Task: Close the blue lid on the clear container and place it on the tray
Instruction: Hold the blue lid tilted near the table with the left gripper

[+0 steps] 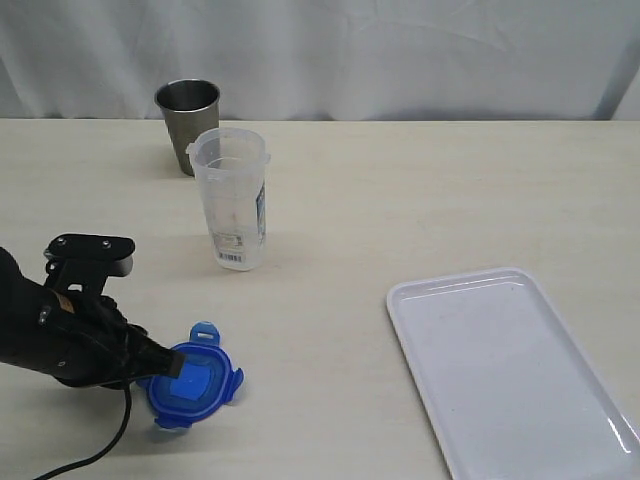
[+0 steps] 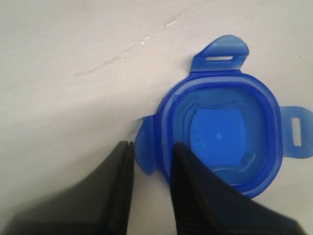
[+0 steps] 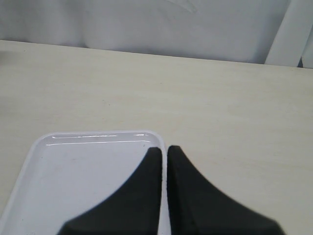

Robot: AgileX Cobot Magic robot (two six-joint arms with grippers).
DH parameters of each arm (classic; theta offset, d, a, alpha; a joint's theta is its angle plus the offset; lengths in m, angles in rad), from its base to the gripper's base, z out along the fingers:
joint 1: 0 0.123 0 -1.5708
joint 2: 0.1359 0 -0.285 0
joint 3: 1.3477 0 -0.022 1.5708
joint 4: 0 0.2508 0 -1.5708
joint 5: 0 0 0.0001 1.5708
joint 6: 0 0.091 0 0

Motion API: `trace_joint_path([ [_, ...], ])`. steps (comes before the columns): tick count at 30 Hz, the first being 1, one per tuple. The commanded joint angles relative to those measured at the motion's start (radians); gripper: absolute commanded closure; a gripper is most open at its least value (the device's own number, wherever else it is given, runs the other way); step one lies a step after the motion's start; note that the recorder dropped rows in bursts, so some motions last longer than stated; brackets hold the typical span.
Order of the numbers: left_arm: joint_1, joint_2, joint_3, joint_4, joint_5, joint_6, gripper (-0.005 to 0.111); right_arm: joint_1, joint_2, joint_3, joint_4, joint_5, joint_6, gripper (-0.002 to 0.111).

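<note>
Exterior view: no step of the task was finished. The blue lid (image 1: 195,385) lay low on the left of the worktop (image 1: 400,200), well apart from the clear container (image 1: 230,200), which stood upright and uncovered. The left jaws were set either side of one edge of the lid; whether it was already pinched could not be told. The right jaws were closed and empty above an edge of the tray (image 1: 520,370), on which nothing was seen. Fitting the lid, snapping it shut and carrying the container across were all left. Counted: one lid, one container, one tray, one steel cup (image 1: 187,115).
</note>
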Motion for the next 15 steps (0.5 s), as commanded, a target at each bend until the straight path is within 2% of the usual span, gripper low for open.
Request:
trace_joint_path([
  [1,-0.007,-0.003,0.002,0.015,-0.016,0.002,0.075,-0.006,-0.005,0.004,-0.004,-0.003,0.0,0.104],
  [15,-0.007,-0.004,0.006,0.014,-0.052,0.006,0.075,-0.006,-0.005,0.004,-0.004,-0.003,0.0,0.104],
])
